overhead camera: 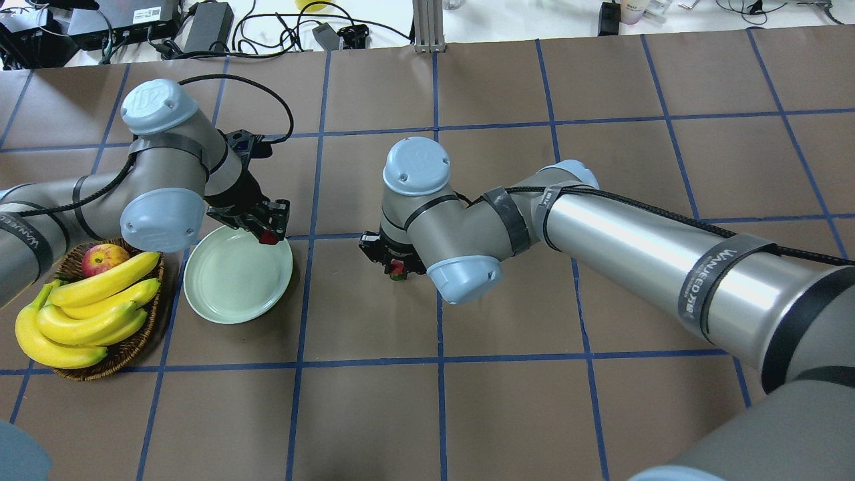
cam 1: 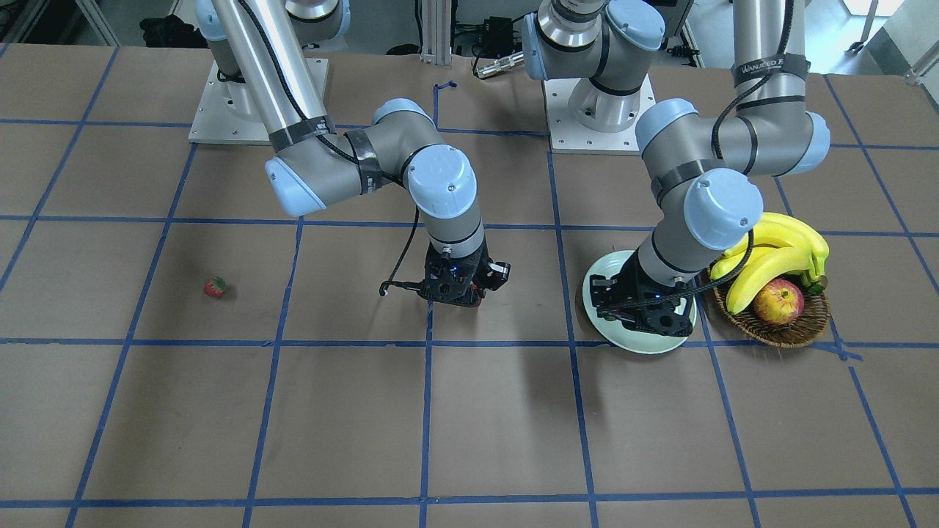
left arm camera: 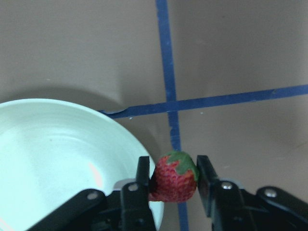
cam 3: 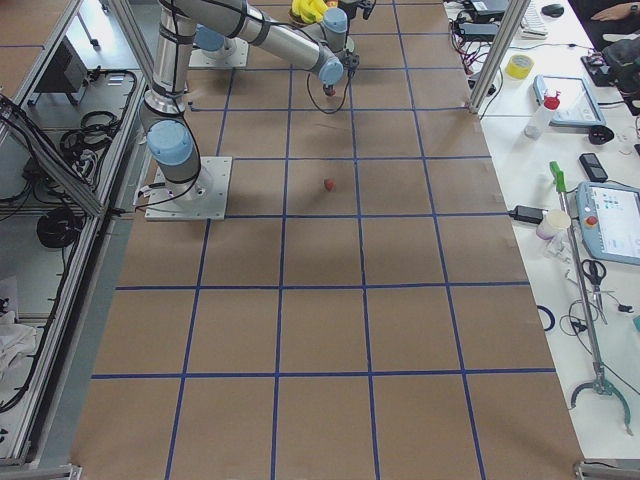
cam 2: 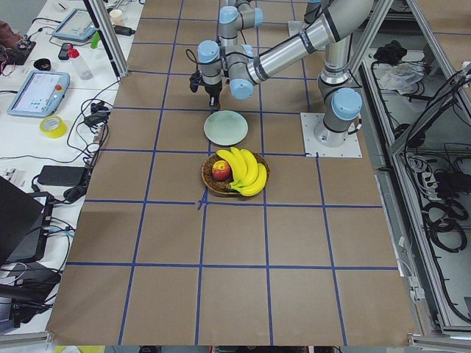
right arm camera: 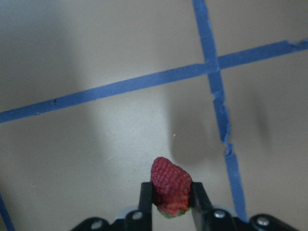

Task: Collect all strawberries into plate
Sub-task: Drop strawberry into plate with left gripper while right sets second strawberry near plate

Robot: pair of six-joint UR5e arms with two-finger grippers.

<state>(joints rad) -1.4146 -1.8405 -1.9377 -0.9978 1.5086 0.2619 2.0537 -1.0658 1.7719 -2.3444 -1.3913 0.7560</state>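
Your left tool (overhead camera: 270, 230) is clenched on one strawberry (left arm camera: 173, 176) at the plate's (overhead camera: 227, 297) 1 o'clock rim in the overhead view, your right tool (right arm camera: 172, 192) grips a second strawberry (right arm camera: 169, 182) over the tabletop (overhead camera: 501, 401) at the plate's 3 o'clock, the third strawberry (cam 1: 214, 287) lies alone well apart, and a fruit basket (overhead camera: 130, 347) sits just beside the plate at 9 o'clock.

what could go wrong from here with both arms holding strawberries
1. The left gripper holds the first strawberry over the plate rim; released here, it may roll onto the table.
2. The right gripper holds the second strawberry; bringing it to the plate now risks hitting the left gripper.
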